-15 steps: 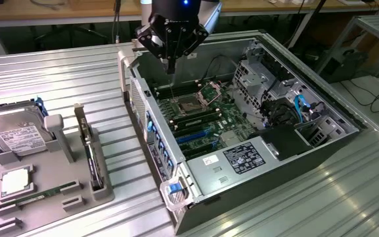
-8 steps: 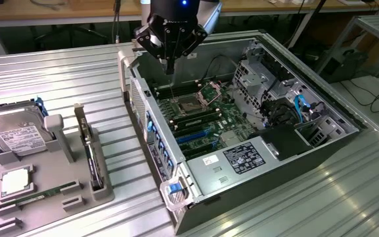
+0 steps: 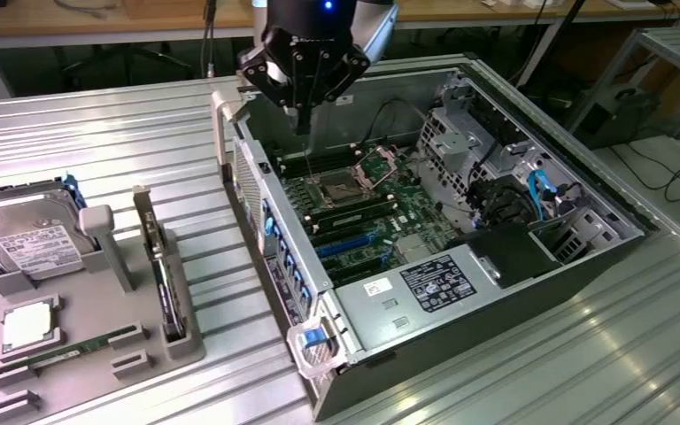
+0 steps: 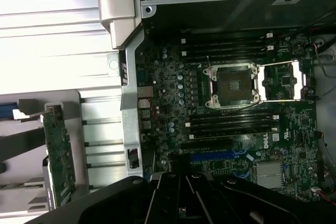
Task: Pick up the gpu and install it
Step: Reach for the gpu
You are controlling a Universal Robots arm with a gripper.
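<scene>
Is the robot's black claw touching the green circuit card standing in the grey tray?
Apart. The exterior view shows the black gripper over the open computer case, with ribbed metal table between it and the green circuit card.

Ribbed metal table (image 3: 139, 133) bears a grey holder (image 3: 74, 382) and open computer case (image 3: 506, 336).

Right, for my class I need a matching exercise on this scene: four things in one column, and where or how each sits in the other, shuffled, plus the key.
Things
1. gpu
2. hard drive
3. tool
4. socket

Place or state
A. shut, above the open case
B. on the board inside the case
C. tilted, white label showing
D. on edge in the grey holder

Pairs: 1-D, 2-C, 3-A, 4-B
</scene>
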